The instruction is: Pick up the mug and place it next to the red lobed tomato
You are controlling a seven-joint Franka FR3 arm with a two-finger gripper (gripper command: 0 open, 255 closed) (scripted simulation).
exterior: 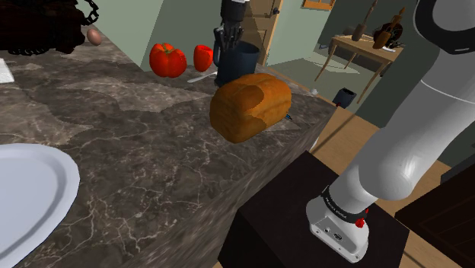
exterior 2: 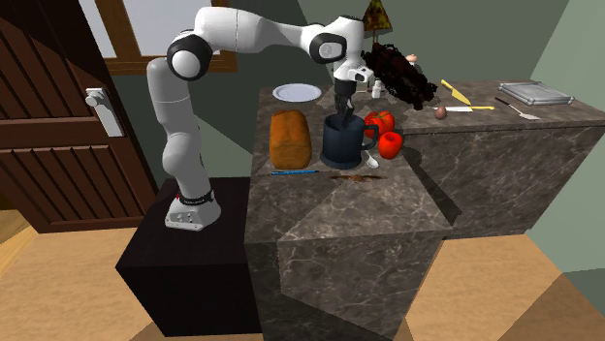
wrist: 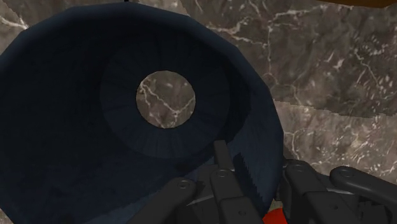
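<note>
A dark blue mug (exterior: pixel 242 64) stands on the marble counter (exterior: pixel 145 145), right beside a small red fruit (exterior: pixel 202 57) and near the red lobed tomato (exterior: pixel 167 59). My gripper (exterior: pixel 228 36) comes down onto the mug's rim from above. In the wrist view one finger (wrist: pixel 222 159) is inside the mug (wrist: pixel 95 127) and the other is outside, so the gripper (wrist: pixel 261 181) is shut on the mug's wall. From the second exterior view the mug (exterior 2: pixel 345 143) sits left of the lobed tomato (exterior 2: pixel 380 120), under the gripper (exterior 2: pixel 341 105).
A bread loaf (exterior: pixel 250 106) lies close to the mug, toward the stand. A white plate (exterior: pixel 30 198) sits at the counter's near end. A spoon (exterior: pixel 202 77), an egg (exterior: pixel 94 35), a blue pen (exterior 2: pixel 293 172) and a black tangled object (exterior 2: pixel 398 73) share the counter.
</note>
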